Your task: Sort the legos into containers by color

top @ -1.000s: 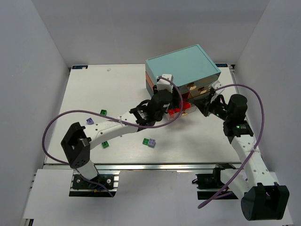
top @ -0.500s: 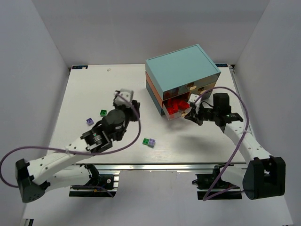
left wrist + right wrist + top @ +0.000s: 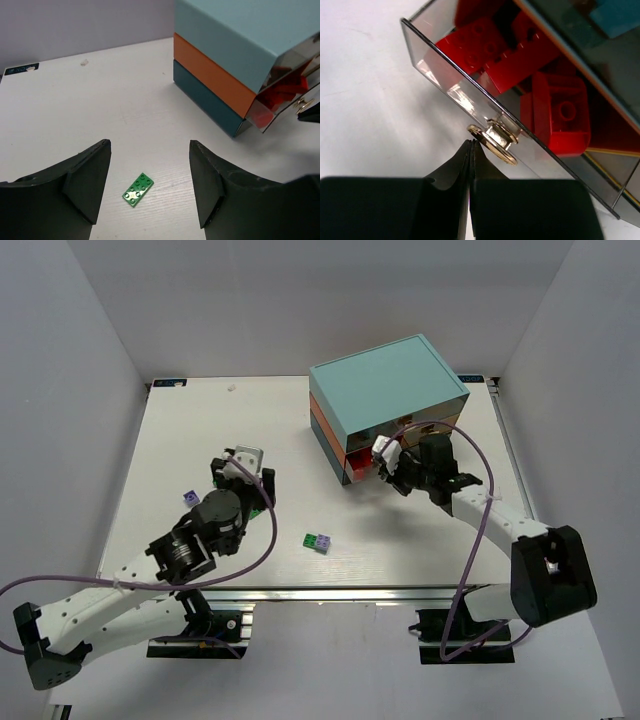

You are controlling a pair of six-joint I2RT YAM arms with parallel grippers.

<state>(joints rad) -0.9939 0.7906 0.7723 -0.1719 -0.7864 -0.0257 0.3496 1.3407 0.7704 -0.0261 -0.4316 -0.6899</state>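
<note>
**Open left gripper over green lego plate**

The plate lies between its spread fingers, left of the chest. The right gripper, shut and empty, meets the gold handle of the chest's clear drawer of red legos.
</note>
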